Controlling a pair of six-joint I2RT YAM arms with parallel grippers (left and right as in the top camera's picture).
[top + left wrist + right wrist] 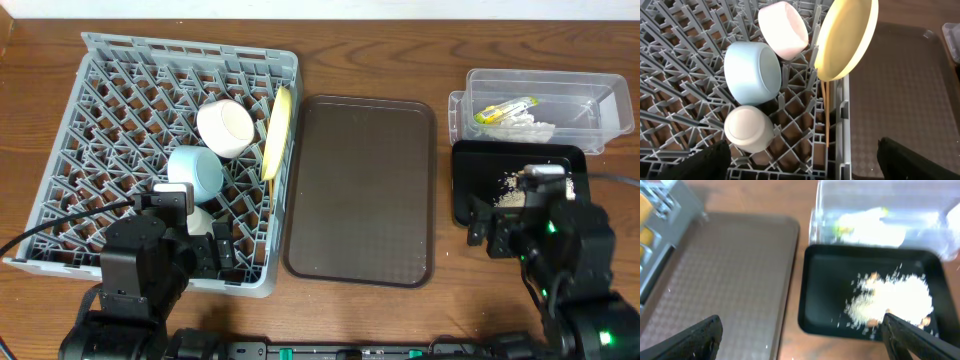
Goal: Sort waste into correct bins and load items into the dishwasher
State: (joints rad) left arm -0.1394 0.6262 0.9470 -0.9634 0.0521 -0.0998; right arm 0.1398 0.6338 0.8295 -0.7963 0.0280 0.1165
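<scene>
The grey dishwasher rack (100, 80) holds a white bowl (225, 127), a light blue bowl (195, 172) and a yellow plate (277, 130) standing on edge at its right side. Thin chopsticks (826, 115) stand below the plate (845, 40). My left gripper (212, 250) hovers open over the rack's near right corner, holding nothing (805, 165). The clear tub (590, 100) contains a green-and-yellow wrapper (505, 108) and white tissue (530, 128). Beige food scraps (515, 188) lie in the black tray (480, 170). My right gripper (805, 340) is open and empty at that tray's near left corner.
A brown serving tray (360, 190) lies between the rack and the bins, with nothing on it. A small white cup-like dish (747, 127) sits in the rack just ahead of my left fingers. Both arm bases fill the table's front edge.
</scene>
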